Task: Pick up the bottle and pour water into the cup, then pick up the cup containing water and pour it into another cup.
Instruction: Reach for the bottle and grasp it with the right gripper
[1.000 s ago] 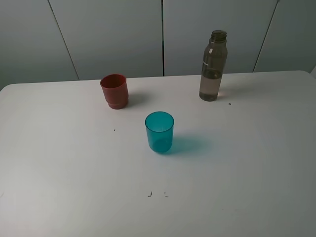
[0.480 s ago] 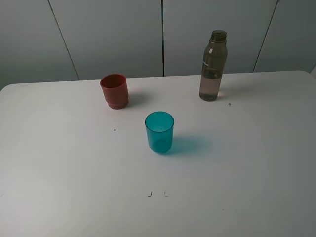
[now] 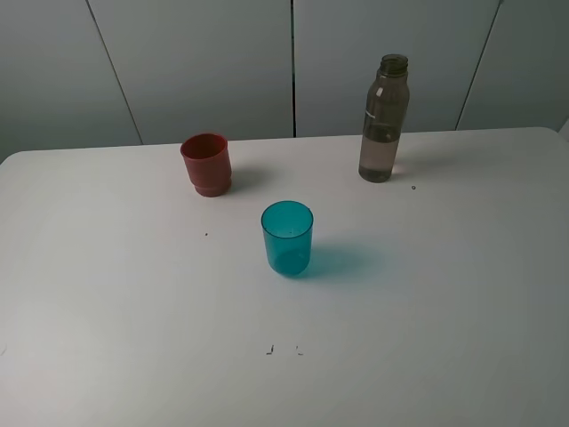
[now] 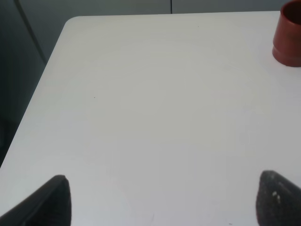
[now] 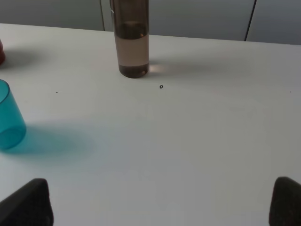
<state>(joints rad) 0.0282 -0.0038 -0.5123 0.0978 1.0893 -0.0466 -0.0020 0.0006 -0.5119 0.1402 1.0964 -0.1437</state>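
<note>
The smoky grey-brown bottle (image 3: pixel 384 120) stands upright at the back right of the white table (image 3: pixel 462 302), partly filled with water. The translucent teal cup (image 3: pixel 287 238) stands near the middle, and the red cup (image 3: pixel 206 164) at the back left. Neither gripper shows in the exterior high view. In the right wrist view my right gripper (image 5: pixel 157 205) is open, well short of the bottle (image 5: pixel 131 42) and the teal cup (image 5: pixel 9 120). In the left wrist view my left gripper (image 4: pixel 164 202) is open over bare table, far from the red cup (image 4: pixel 288 40).
Grey wall panels (image 3: pixel 204 62) rise behind the table's far edge. The table's left edge and rounded corner (image 4: pixel 70 23) show in the left wrist view. Small dark specks (image 3: pixel 269 350) mark the tabletop near the front.
</note>
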